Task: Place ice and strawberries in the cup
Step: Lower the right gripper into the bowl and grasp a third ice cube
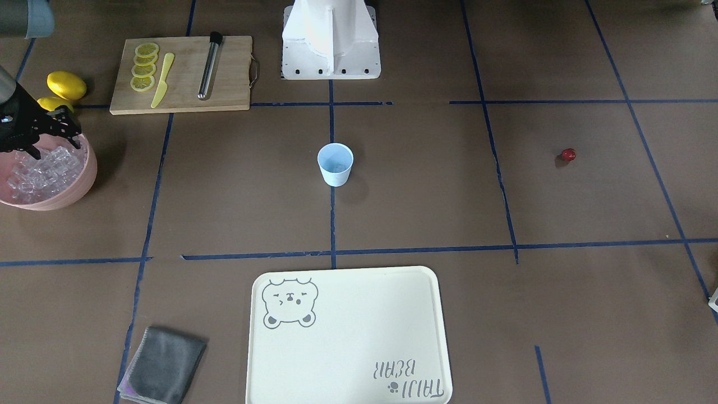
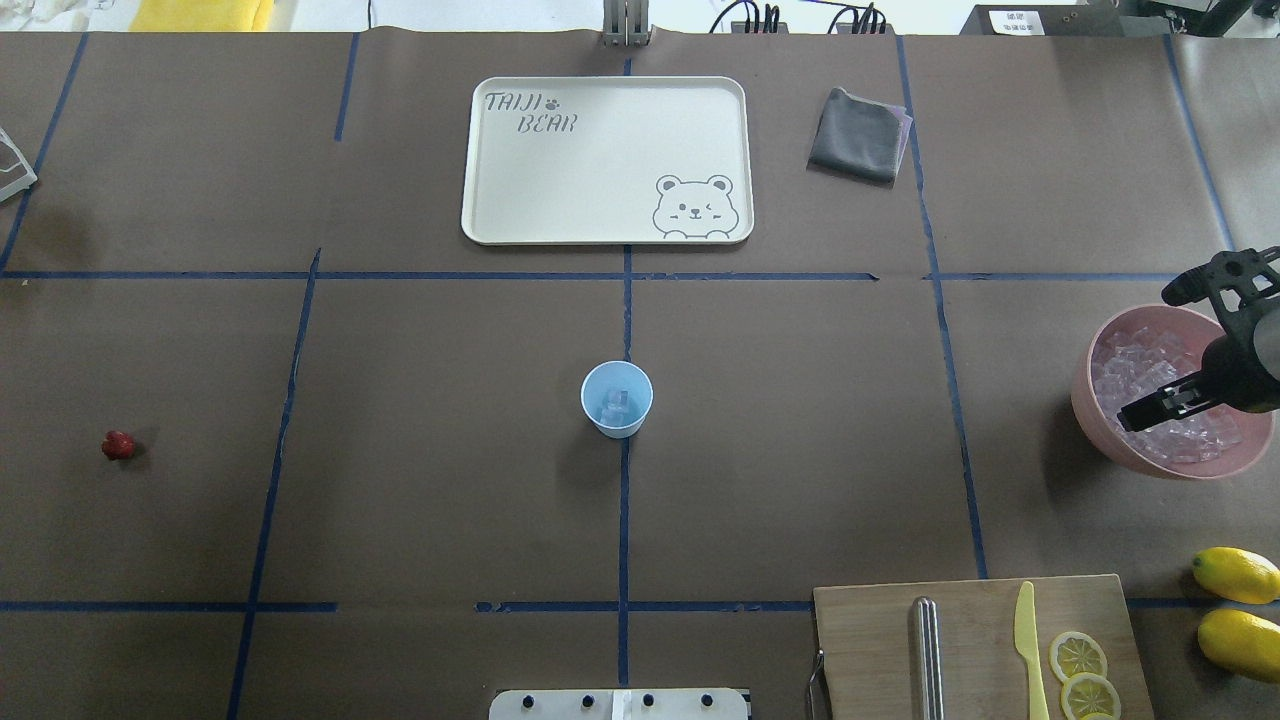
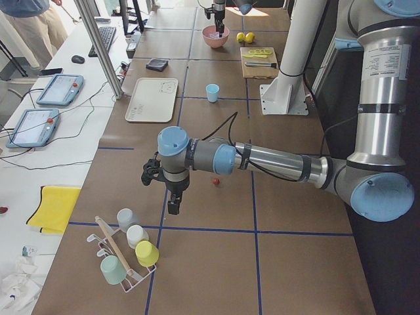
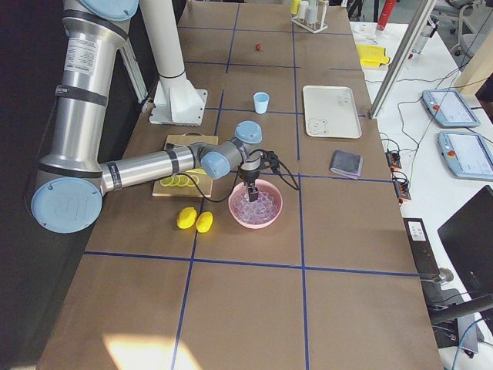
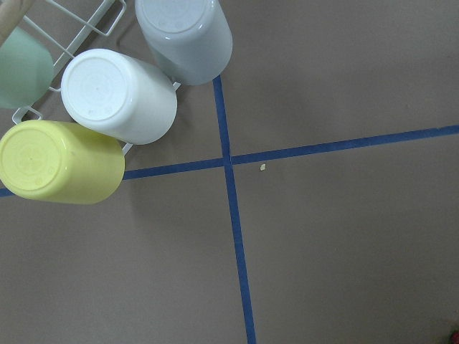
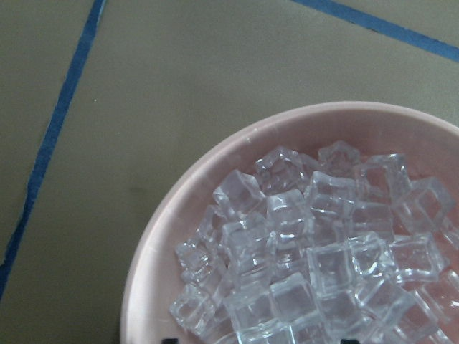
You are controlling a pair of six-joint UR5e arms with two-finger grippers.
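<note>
- We see the right gripper [image 4: 252, 197] down in the pink bowl [image 2: 1090, 400] of ice [image 6: 301, 265] at the worktop [image 2: 450, 500]'s right edge, jaws spread wide, clasping nothing we can see
- And the cup [image 2: 617, 400] sits mid-worktop, more ice inside
- There's the strawberry [image 2: 118, 445] near the left edge
- The left gripper [image 3: 172, 205]: wide open, empty

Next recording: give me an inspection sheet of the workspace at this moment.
Surface: brown paper table, blue tape grid.
Job's things: ice heaped in pink bowl, a little seemingly in the cup at centre; strawberry alone on the table.
Clutter: tray, grey cloth, cutting board, lemons, cup rack.
Grippers: right gripper open over the ice; left gripper above the table near the rack, open and empty.
Cables: black cable at the left wrist.
Surroundings: person, tablets on side bench.
</note>
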